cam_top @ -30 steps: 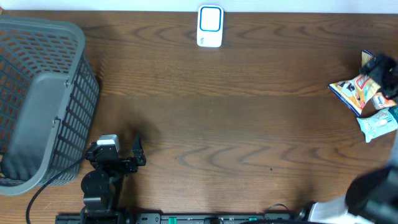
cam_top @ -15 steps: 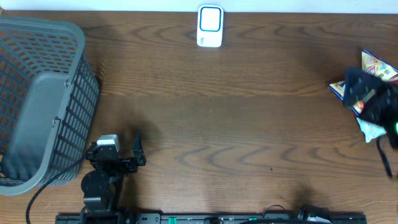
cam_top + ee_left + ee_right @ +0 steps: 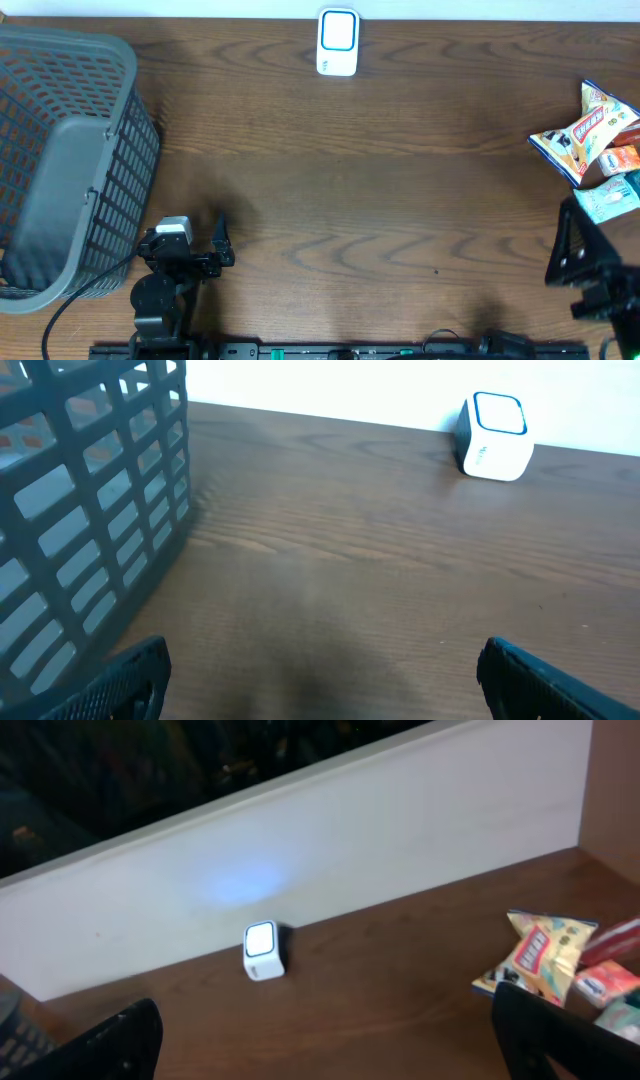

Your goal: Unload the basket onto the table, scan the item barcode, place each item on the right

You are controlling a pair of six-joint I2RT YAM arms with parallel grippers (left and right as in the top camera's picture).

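One desk (image 3: 400, 200) carries everything. One grey mesh basket (image 3: 122, 200) stands at its left edge. One white scanner (image 3: 338, 42) sits at the middle of the far edge. Near the right edge lies one cluster of snack packets. Three of them can be counted surely: one yellow bag (image 3: 578, 135), one small orange packet (image 3: 622, 160) and one pale blue packet (image 3: 608, 198). A fourth, red one (image 3: 618, 942) shows only in part. Two robot hands are in view, one left hand (image 3: 335, 680) and one right hand (image 3: 335, 1040), each with two fingers.
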